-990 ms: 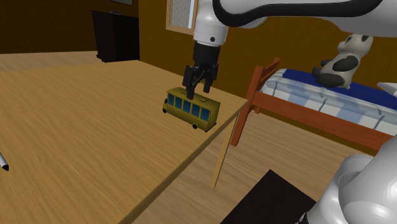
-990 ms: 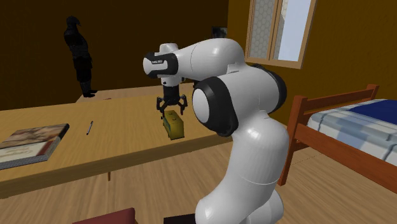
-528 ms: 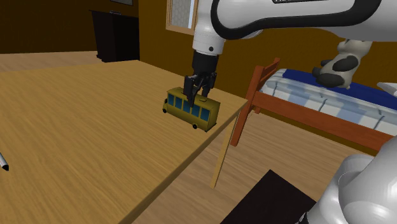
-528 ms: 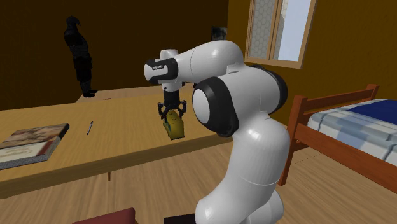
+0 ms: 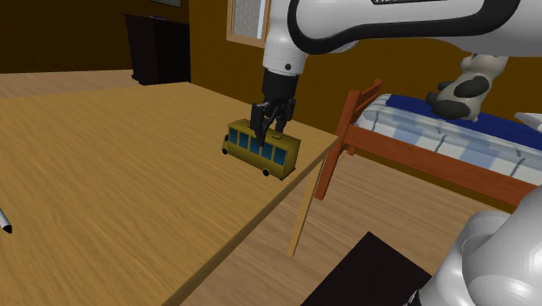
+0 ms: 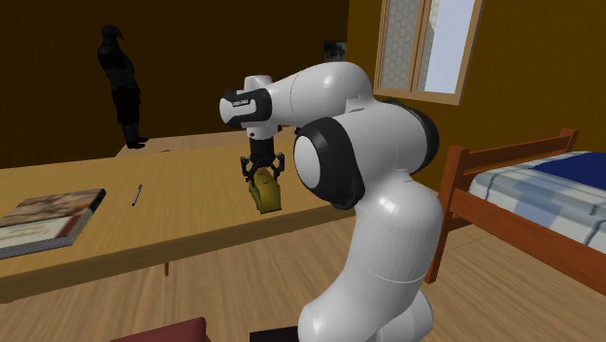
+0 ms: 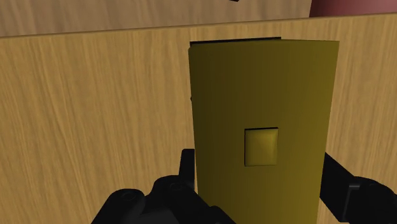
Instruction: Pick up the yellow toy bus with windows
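Wood-grained boards made up the long table [image 5: 104, 174] that took the left half of the shoulder view, in a brown-walled room with a window [image 6: 427, 44] at the upper right of the second exterior view. Close to the table's edge, at the centre of the shoulder view, stood the yellow toy bus [image 5: 261, 149]. It was boxy, with a row of blue windows along its side and small dark wheels on the tabletop. The black gripper [image 5: 271, 130] came straight down onto its roof. In the wrist view the fingers [image 7: 340, 184] pressed against both long flanks of the flat yellow top, which bore a small square hatch [image 7: 261, 146], so the gripper was clenched on the bus. A bed [image 5: 434, 143] with a red-brown wooden frame and a blue-and-white striped cover stood at the right of the shoulder view, with a panda plush [image 5: 465, 83] on it. At the left of the second exterior view a book [image 6: 44, 219] and a pen [image 6: 137, 194] lay on the table, well apart from the bus.
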